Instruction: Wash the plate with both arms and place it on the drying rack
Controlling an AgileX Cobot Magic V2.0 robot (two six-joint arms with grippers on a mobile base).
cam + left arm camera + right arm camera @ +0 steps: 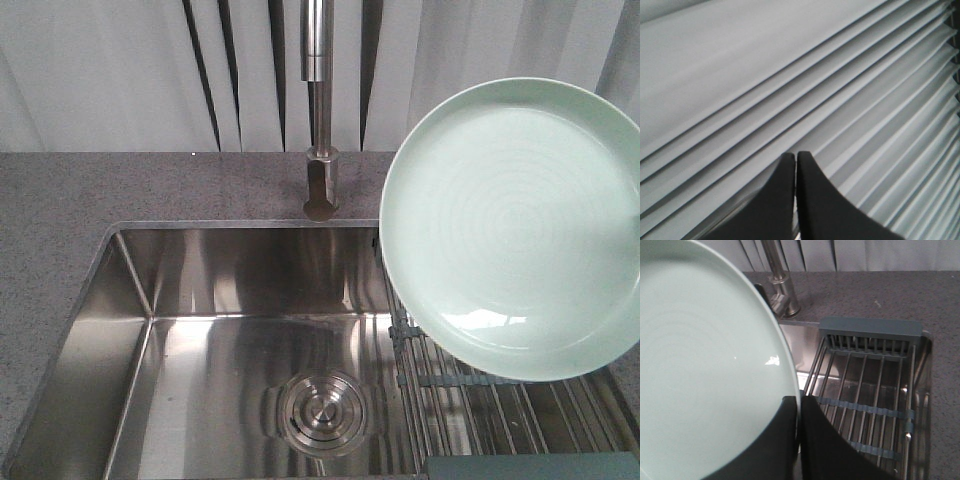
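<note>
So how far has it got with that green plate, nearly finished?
Picked up: the right gripper pinches the rim of the round pale mint-green plate, held tilted above the steel-rod drying rack. The left gripper is shut, empty. Whether it is washed, I cannot tell. Left: setting it on the rack.

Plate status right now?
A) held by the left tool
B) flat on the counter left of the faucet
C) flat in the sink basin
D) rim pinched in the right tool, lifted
D: in the right wrist view the plate has its rim between the closed fingers of the right tool, with the drying rack beyond it.
</note>
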